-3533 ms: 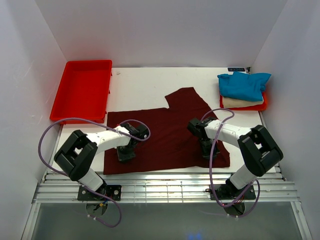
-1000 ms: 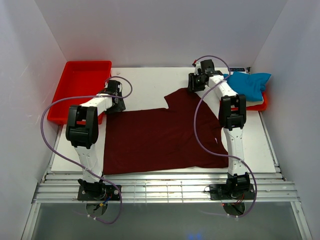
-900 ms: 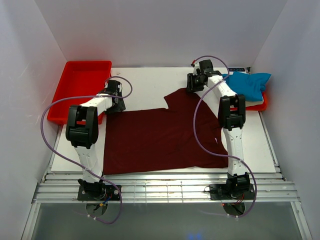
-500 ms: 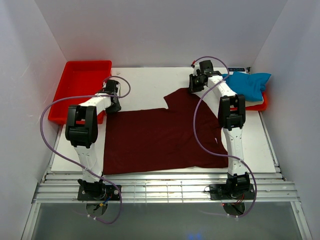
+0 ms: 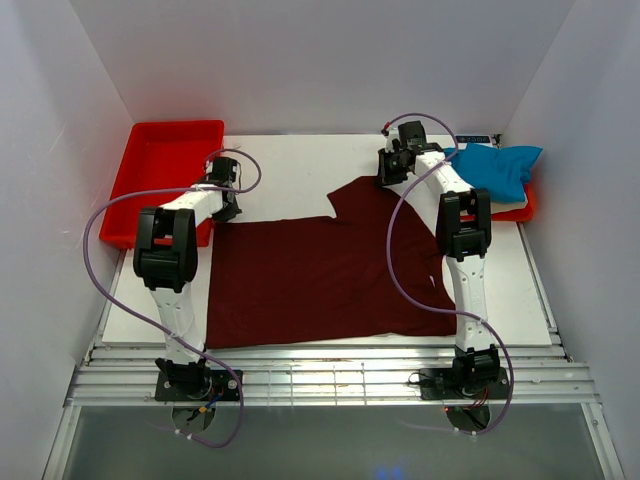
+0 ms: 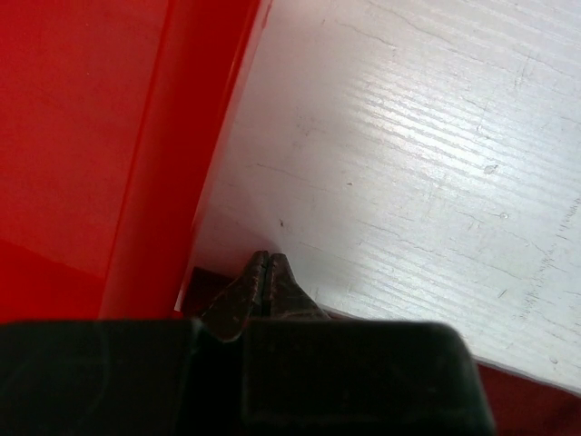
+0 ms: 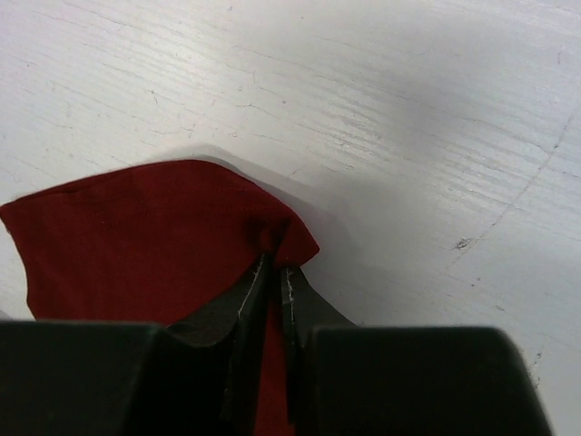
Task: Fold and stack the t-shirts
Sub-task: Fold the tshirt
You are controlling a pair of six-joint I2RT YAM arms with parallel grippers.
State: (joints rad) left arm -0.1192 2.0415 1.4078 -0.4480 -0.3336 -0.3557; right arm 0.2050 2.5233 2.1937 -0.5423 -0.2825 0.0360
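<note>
Far across the table [image 5: 290, 165], right gripper [image 7: 273, 261] jaws pinch the large dark maroon cloth t-shirt [image 7: 136, 236]. Left gripper [image 6: 269, 258] jaws are closed, hold unclear. Best to lift both evenly.

White tubular links and chunky black joint housings on left arm [image 5: 176, 310] and right arm [image 5: 470, 290]. Thin purple cable [image 5: 87, 250] loops loose along left arm, second purple cable [image 5: 389, 255] along right. Black base plates [image 5: 197, 384], bolted. Dark tapered wedge fingers on left gripper [image 6: 270, 258] and right gripper [image 7: 275, 263], each behind a black wrist block.

Bright even overhead light, soft shadows, wrist views blurred up close
</note>
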